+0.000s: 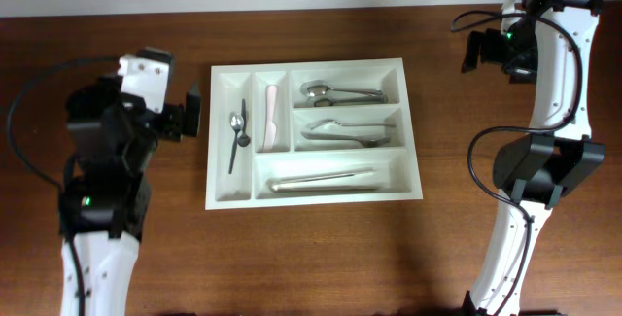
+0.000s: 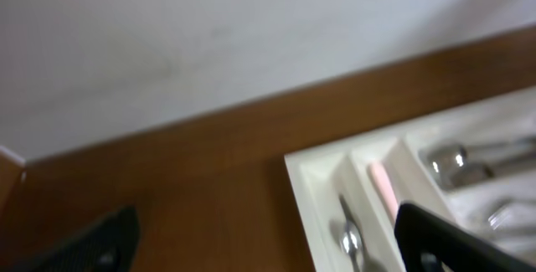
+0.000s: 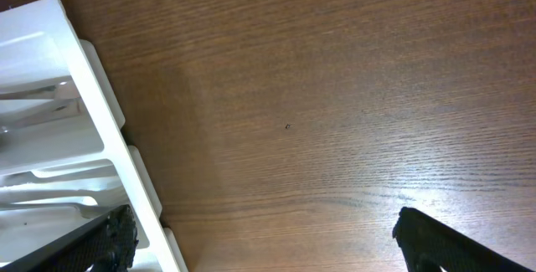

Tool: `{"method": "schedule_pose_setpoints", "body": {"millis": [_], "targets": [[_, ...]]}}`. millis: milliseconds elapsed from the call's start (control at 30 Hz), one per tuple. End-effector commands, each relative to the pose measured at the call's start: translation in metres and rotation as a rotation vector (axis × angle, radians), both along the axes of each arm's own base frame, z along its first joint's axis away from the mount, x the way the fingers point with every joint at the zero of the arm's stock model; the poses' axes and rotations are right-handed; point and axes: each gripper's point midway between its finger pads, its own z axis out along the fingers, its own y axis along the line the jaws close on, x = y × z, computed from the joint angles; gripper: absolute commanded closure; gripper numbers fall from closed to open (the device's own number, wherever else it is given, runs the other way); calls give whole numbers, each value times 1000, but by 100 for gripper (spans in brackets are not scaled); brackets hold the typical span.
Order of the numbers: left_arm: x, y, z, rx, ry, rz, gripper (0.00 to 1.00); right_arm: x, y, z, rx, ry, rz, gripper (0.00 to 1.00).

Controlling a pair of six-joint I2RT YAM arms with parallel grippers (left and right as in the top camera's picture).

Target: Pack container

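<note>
Two arms flank a white tray (image 1: pixel 311 63) on the brown worktop (image 1: pixel 457 248). At far left, the left fingers (image 1: pixel 192 110) hang just beside the tray's left wall without touching it. They are spread and released. The blurred left wrist view shows a black tip in each lower corner, with the tray's corner showing between them.

The tray lies at the middle of the worktop, its long side running left to right. Its leftmost narrow slot holds two small spoons (image 1: pixel 238 131) lying along the slot. The narrow slot next to it holds a pink-handled piece (image 1: pixel 270 117); what kind it is cannot be told. To the right, three long slots lie one behind another. The back one holds silver spoons (image 1: pixel 335 92). The middle one holds more silver cutlery (image 1: pixel 340 131), too small to sort. The front one holds long silver knives (image 1: pixel 321 182) lying lengthwise.

At far right, the right fingers (image 1: pixel 471 52) hang over the worktop, well apart from the tray and beyond its back right corner. In the right wrist view the two black tips sit in the lower corners, wide apart and released, with wood grain between them. The tray's right wall crosses the left edge of that view.
</note>
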Motion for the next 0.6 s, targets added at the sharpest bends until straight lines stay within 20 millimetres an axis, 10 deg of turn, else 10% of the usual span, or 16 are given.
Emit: {"method": "schedule_pose_setpoints", "body": {"millis": [0, 567], "targets": [[-14, 2, 6, -9, 8, 21, 1, 2, 0, 5, -11, -16, -6, 1], [-37, -16, -15, -57, 119, -69, 1, 2, 0, 5, -11, -16, -6, 1]]}}
